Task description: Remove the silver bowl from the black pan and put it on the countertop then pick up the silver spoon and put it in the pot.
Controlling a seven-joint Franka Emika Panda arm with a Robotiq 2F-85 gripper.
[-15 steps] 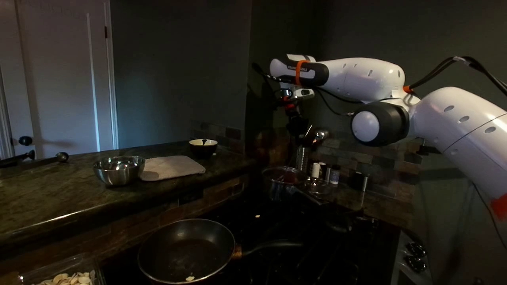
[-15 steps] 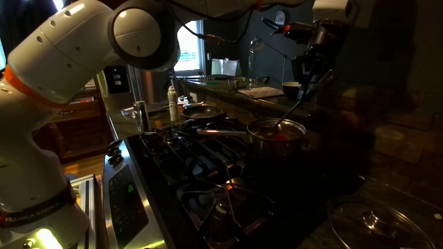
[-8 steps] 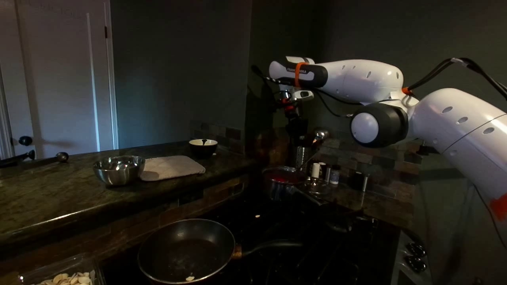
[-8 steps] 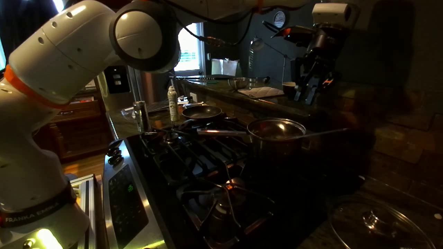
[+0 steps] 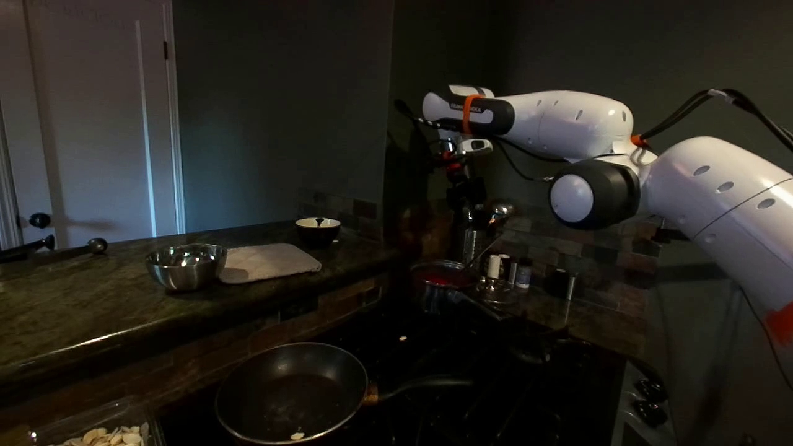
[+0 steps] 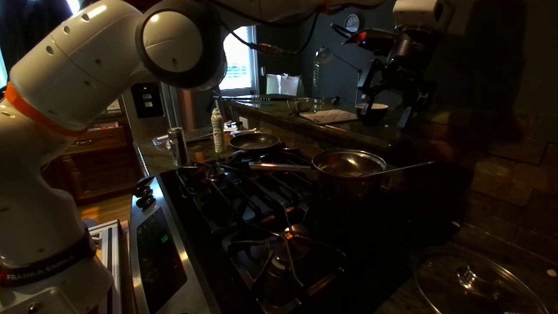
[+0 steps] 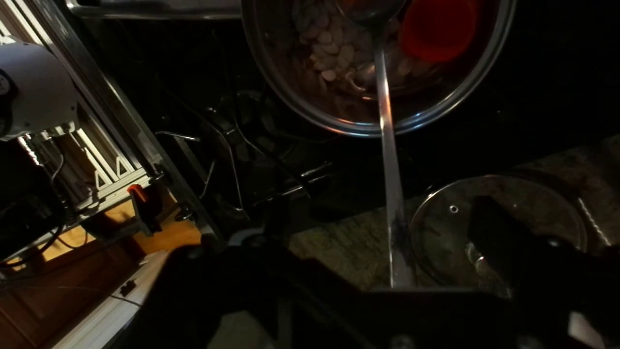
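- Release looks done: a second ago my hand had the silver spoon gripped at a slant by its handle; now the spoon has tipped over and lies across the rim of the pot.
- Half a second ago the handle was already down, with the fingers near each other; since then they have spread well apart and hold nothing.
- For the task, I take the spoon step as finished. The silver bowl sits on the table, off the black pan, so I count that part done too.
- As for where it lies, the spoon is below the hand and apart from it in an exterior view. Its scoop is inside the pot with some pale flat pieces and a red object; its handle juts out past the rim.
- My wrist view has the handle running toward me until the dark body of the hand hides its end.
- I'd lift straight up next: dipping or drifting sideways could catch that overhang and flip the spoon out.
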